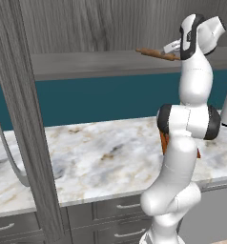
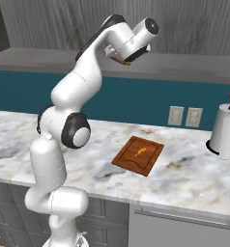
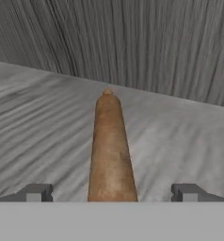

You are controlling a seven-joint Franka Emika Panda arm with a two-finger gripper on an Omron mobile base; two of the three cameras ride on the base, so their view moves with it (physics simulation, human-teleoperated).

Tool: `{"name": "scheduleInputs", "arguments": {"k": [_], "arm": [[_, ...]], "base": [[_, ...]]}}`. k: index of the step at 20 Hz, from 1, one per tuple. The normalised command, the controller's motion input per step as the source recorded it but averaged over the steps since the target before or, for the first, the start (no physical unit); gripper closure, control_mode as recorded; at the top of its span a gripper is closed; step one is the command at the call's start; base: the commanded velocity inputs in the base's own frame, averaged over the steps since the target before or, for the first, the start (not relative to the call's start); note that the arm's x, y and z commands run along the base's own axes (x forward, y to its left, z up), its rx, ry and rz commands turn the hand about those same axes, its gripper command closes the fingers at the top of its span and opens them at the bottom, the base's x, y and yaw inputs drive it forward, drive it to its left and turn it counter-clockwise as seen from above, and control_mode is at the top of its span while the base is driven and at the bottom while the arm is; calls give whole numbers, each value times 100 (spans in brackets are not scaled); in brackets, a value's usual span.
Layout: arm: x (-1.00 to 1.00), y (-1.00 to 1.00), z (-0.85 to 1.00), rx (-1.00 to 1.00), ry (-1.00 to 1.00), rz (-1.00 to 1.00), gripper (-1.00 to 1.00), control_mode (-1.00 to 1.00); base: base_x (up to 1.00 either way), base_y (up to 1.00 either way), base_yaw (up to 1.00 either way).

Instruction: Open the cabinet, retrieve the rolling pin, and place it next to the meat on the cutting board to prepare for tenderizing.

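The cabinet stands open, its door (image 1: 20,119) swung out at the left. On the grey shelf (image 3: 43,127) lies the rolling pin (image 3: 109,150), a brown wooden rod pointing away from the hand towards the cabinet's back wall; it also shows as a brown rod (image 1: 156,53) on the shelf. My gripper (image 3: 111,193) is raised to shelf height and open, one fingertip (image 3: 36,192) well off each side of the pin's near end, not touching it. On the marble counter below lies the cutting board (image 2: 138,155) with the small orange meat (image 2: 139,153) on it.
A white paper towel roll (image 2: 225,130) stands on the counter at the right, near two wall outlets (image 2: 184,116). The open door's long silver handle (image 1: 5,147) hangs over the counter's left part. Grey drawers (image 1: 120,209) run under the counter edge.
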Motion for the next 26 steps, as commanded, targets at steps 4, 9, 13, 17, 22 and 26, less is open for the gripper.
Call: {"name": "scheduleInputs", "arguments": {"k": [4, 9, 13, 17, 22, 26], "arm": [[46, -11, -4, 0, 4, 5, -100, -100], [35, -3, -8, 0, 5, 6, -100, -100], [9, 0, -12, 0, 1, 10, -100, -100], [8, 0, -19, 0, 1, 10, -100, -100], [5, 17, -31, -1, 2, 9, 100, -100], [1, 16, -28, 0, 1, 7, 100, -100]], "base": [[0, 0, 0], [0, 0, 0], [0, 0, 0], [0, 0, 0], [0, 0, 0], [0, 0, 0]]}}
